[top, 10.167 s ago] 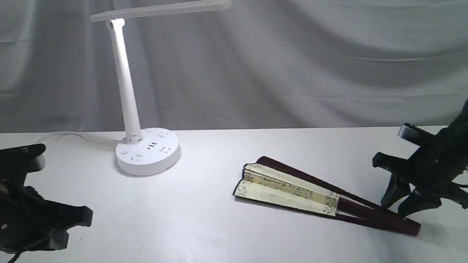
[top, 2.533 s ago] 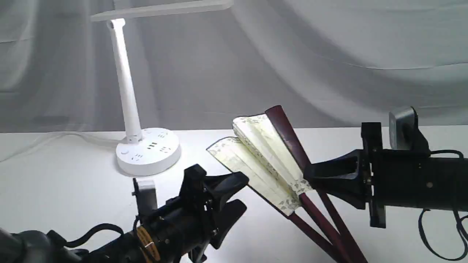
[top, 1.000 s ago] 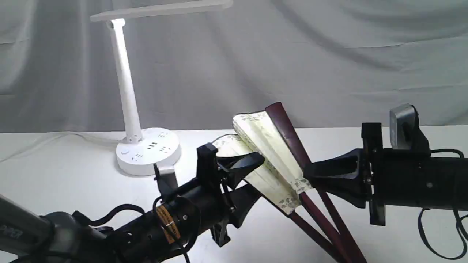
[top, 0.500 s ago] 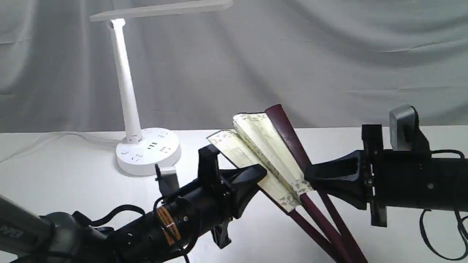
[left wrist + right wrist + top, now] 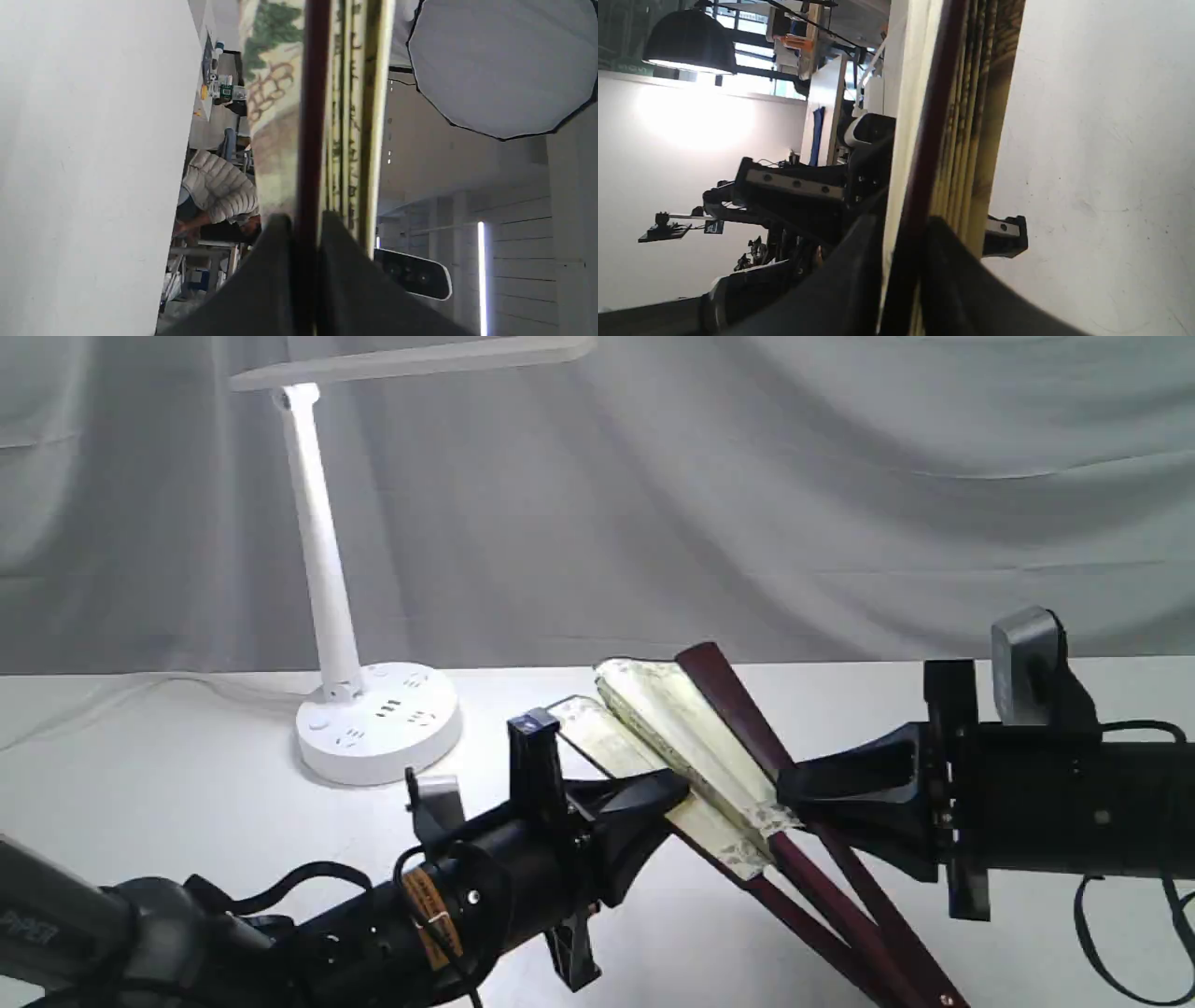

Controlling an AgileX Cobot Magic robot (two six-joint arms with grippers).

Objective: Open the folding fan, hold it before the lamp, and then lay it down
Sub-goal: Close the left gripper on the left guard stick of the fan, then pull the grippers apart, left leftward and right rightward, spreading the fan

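Grey drapery (image 5: 840, 476) backs a white table (image 5: 187, 821). The lamp (image 5: 322, 569) stands beyond the left gripper (image 5: 674, 803), whose arm slants upward, clenched on one guard of the folding fan (image 5: 653, 709). The fan is half-spread and tilted between both grippers. The right gripper (image 5: 786, 795), its arm horizontal, clamps the other guard.

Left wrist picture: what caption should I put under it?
Two dark jaws shut on the folding fan, seen edge-on.

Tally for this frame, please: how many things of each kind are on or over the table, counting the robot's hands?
folding fan: 1
lamp: 1
hands: 2, the left hand and the right hand
Total: 4
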